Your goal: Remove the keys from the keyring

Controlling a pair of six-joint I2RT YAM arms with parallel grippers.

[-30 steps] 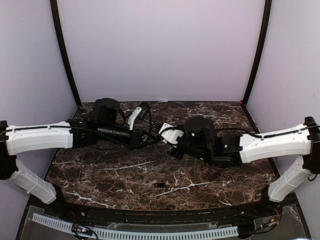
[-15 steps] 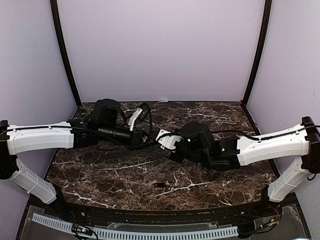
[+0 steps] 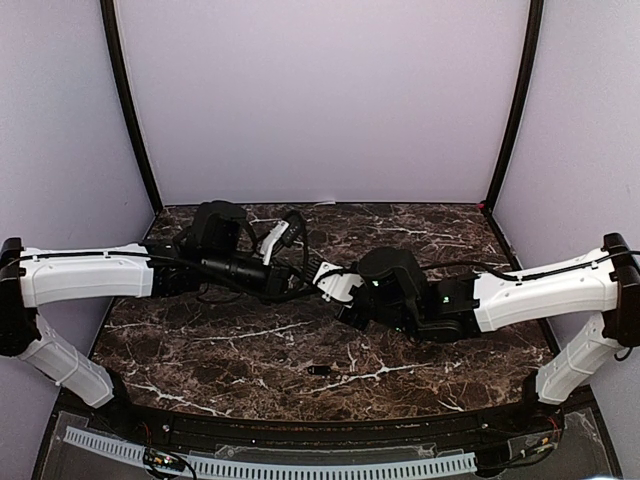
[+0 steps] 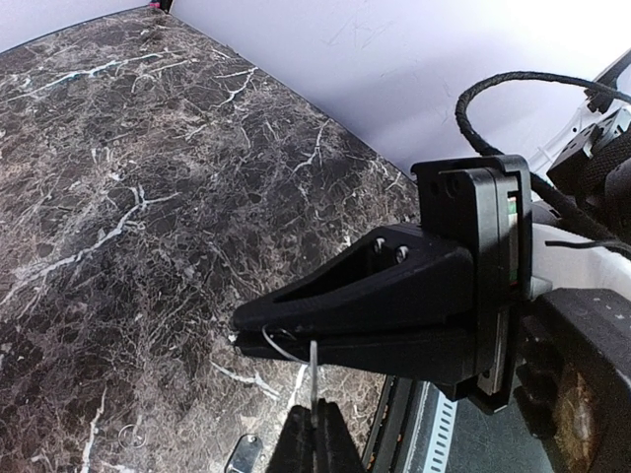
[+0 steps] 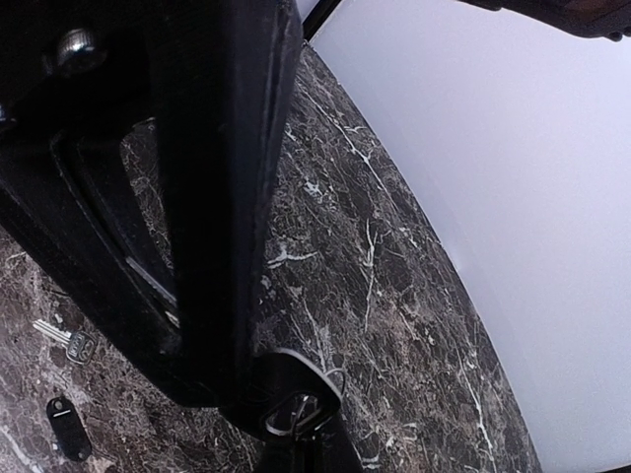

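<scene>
Above the middle of the marble table my two grippers meet tip to tip. My left gripper is shut on a black key tag, which sticks out of its fingertips. The tag hangs on a thin wire keyring, and my right gripper is shut on that ring from below. In the right wrist view the keyring shows at the rounded end of the tag, just above my right gripper. From the top camera the left gripper and the right gripper touch; ring and tag are too small to see.
A loose key lies on the table near the front edge, and the left wrist view shows a loose dark tag. Below the left gripper the right wrist view has a silvery key and a dark oblong piece. Black cables loop behind the left wrist.
The right gripper has shifted a little left and nearer. The left arm has edged right. Both stay shut, joined at the ring.
</scene>
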